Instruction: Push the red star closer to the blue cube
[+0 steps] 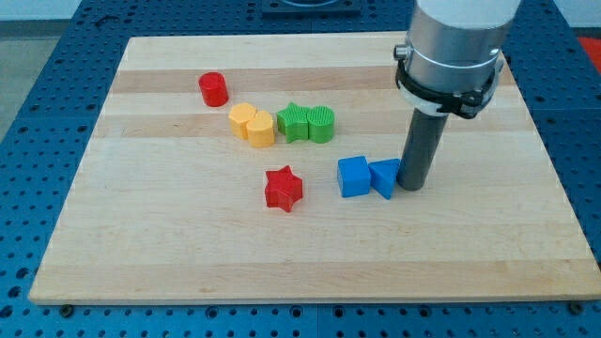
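The red star [284, 188] lies near the middle of the wooden board [188, 253]. The blue cube [353, 176] sits to its right, a short gap away. A second blue block [385, 177], angular in shape, touches the cube's right side. My tip [413, 188] is on the board just right of that second blue block, touching or nearly touching it. The rod rises from there to the grey arm at the view's top right.
A red cylinder [214, 89] stands at the upper left. Two yellow blocks [253, 125] and a green pair, a star-like block [294, 122] and a rounded one [321, 124], lie in a row above the red star.
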